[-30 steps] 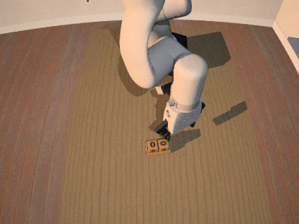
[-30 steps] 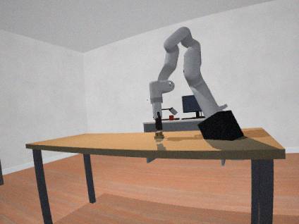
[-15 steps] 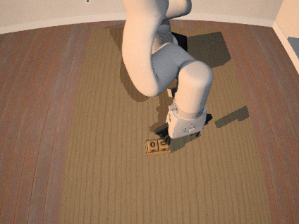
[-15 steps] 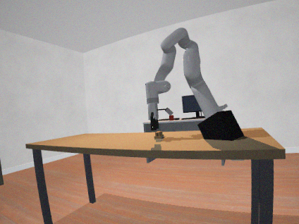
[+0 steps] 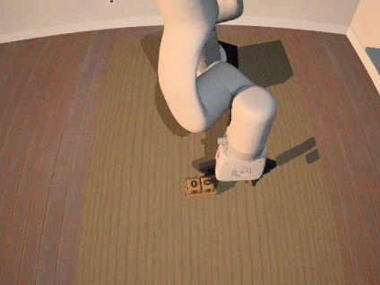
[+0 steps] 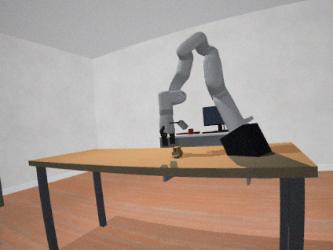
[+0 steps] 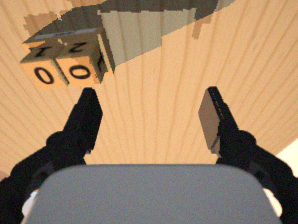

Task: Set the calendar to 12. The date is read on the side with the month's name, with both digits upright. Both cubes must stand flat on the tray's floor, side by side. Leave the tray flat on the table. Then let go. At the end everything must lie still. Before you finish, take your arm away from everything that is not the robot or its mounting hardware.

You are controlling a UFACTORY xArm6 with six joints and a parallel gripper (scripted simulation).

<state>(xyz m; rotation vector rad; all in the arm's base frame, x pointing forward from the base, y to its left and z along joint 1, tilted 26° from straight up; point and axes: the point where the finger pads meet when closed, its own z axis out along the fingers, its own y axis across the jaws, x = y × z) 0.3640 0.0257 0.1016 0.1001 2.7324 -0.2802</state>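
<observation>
The small wooden calendar tray sits flat on the table with two cubes side by side in it. The left cube [image 5: 194, 183] and the right cube [image 5: 207, 182] both show a 0 on the face turned to the top view. In the wrist view the cubes [image 7: 62, 70] lie at the upper left, with two 0 faces toward me and other digits, hard to read, on the face behind. My gripper [image 7: 150, 100] is open and empty above the table, to the right of the calendar and apart from it. In the exterior view the gripper [image 6: 166, 137] hangs above and to the left of the calendar [image 6: 177, 152].
The arm's black base block [image 6: 246, 140] stands on the right part of the table. The arm's wrist housing [image 5: 239, 166] partly hides the fingers in the top view. The table's front edge [image 6: 173, 170] runs along the near side.
</observation>
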